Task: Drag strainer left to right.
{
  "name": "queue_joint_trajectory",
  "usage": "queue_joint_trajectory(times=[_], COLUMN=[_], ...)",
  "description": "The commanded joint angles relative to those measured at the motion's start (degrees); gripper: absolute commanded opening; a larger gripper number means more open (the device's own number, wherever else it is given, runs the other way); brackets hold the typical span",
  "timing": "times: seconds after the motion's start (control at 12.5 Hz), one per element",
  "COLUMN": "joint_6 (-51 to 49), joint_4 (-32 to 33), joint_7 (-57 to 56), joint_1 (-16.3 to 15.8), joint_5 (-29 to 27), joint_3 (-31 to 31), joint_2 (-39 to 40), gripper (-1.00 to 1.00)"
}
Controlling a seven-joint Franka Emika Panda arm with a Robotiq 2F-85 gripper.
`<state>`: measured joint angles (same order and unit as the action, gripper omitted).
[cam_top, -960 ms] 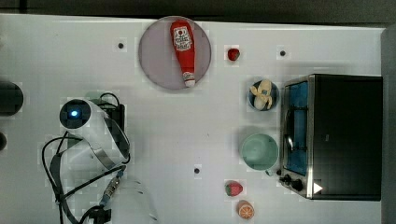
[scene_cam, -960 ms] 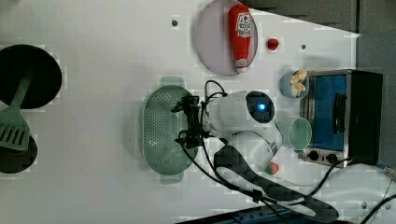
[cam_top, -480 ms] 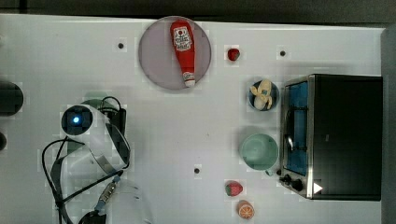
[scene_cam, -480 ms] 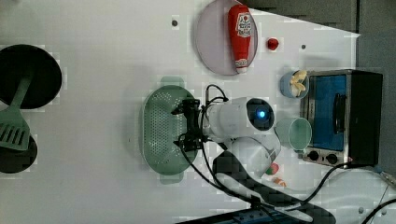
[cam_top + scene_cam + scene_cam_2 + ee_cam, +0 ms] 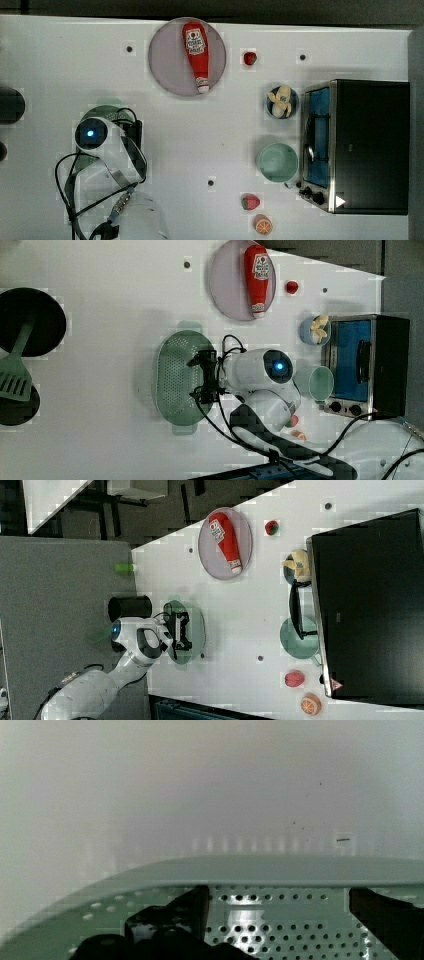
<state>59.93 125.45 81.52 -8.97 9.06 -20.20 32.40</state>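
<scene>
Reading across the top view from its left, I had the pale mint-green oval plastic strainer (image 5: pixel 181 377) lying at the left side of the white table (image 5: pixel 200 140), mostly hidden under the arm there. In the left view its long axis ran up and down the picture, a small tab handle at each end. The black claw (image 5: pixel 204 376) was down in the strainer's right-hand part in the left view, fingers (image 5: pixel 172 917) spread wide apart and holding nothing; in the wrist view the perforated floor showed between them, with the far rim just beyond. I judged the claw was already down in the strainer, so the claw needed only to pull toward the top view's right.

Further right in the top view, the lane looked open across the middle of the table. The grey-lilac round plate (image 5: pixel 165 60) carrying the red ketchup bottle (image 5: pixel 196 52) sat well above that lane. Past it came the smooth round mint-green bowl (image 5: pixel 278 162), just beside the black toaster oven (image 5: pixel 367 145), and I judged that bowl to be what a long drag could strike. A red strawberry (image 5: pixel 250 201) lay below the bowl.
</scene>
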Motion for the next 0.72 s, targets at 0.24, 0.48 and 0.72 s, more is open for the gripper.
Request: queue_joint_trajectory(times=[0.24, 0.48, 0.72], joint_6=[0.9, 1.0, 1.1], joint_4=[0.2, 2.9, 5.7], joint_7=[0.2, -2.3, -6.1], joint_1=[-0.5, 0.4, 1.7], joint_5=[-0.4, -0.4, -0.4], joint_3=[4.3, 5.8, 7.3], joint_2=[-2.3, -4.6, -6.6], gripper=[1.00, 1.00, 1.00])
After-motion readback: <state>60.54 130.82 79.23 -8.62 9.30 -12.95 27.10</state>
